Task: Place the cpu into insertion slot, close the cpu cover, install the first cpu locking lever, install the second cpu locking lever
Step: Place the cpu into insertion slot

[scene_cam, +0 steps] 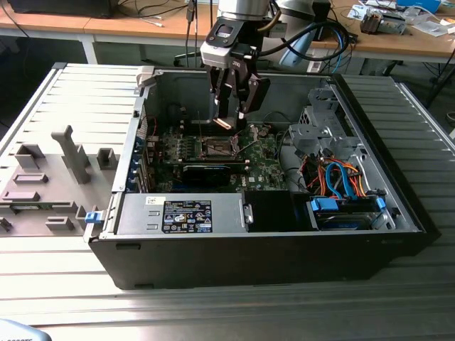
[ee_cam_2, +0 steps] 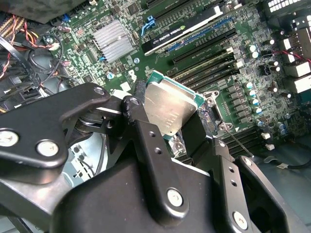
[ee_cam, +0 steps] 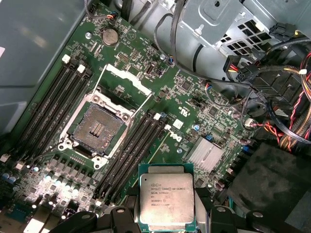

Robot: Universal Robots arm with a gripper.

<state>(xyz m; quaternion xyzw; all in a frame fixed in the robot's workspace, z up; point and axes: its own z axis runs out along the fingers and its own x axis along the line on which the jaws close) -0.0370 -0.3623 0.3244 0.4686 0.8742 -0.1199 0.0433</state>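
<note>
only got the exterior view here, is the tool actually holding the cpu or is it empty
observer: The tool is shut on the cpu; the chip's silvery top face shows in the first wrist view.
operator: is the slot free
observer: Yes, the insertion slot is empty, its dark centre bare.
operator: and the cover
observer: The cpu cover stands swung open at the slot's edge.

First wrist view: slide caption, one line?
End effector grips the cpu above the board; insertion slot sits empty.
</note>
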